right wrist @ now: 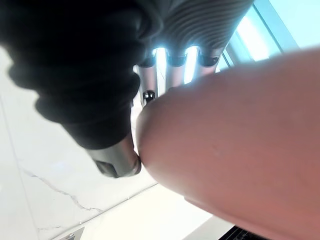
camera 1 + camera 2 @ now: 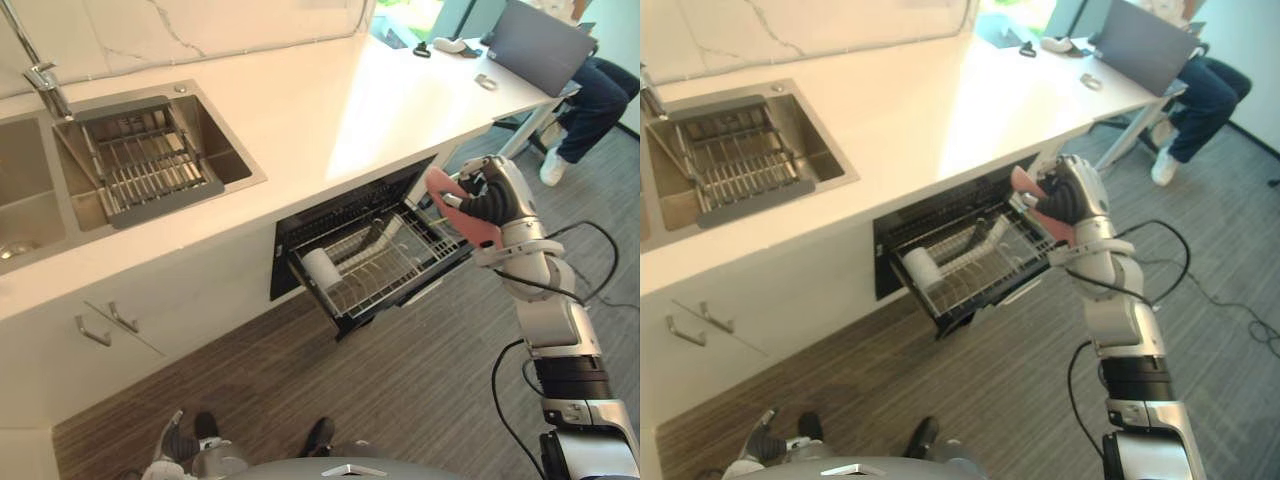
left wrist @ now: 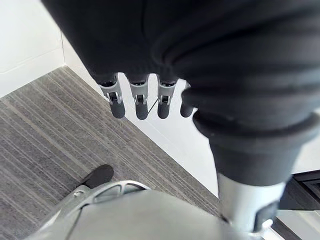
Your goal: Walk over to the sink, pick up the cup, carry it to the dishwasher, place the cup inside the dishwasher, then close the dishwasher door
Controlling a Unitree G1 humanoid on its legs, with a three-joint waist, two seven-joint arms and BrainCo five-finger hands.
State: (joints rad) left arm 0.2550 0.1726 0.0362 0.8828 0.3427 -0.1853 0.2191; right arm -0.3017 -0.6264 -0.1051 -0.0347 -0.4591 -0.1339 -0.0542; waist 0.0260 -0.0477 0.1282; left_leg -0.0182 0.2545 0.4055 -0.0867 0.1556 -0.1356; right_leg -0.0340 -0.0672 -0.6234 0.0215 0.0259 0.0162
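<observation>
A flat, long salmon-pink piece is held in the air, just above the right end of the pulled-out wire rack of the black dishwasher drawer (image 2: 395,262). The robot's right hand (image 2: 489,204) has its fingers curled round the pink piece, which fills much of the right wrist view. A white cylindrical cup (image 2: 322,268) lies on its side at the rack's left end. Above the drawer runs a white stone countertop (image 2: 330,110), and the steel sink (image 2: 228,152) is well apart to the left. The left hand (image 3: 140,101) hangs low with straight fingers, holding nothing. Judging from this, pickup and carry are done. The cup is in the rack, and only closing the dishwasher remains.
</observation>
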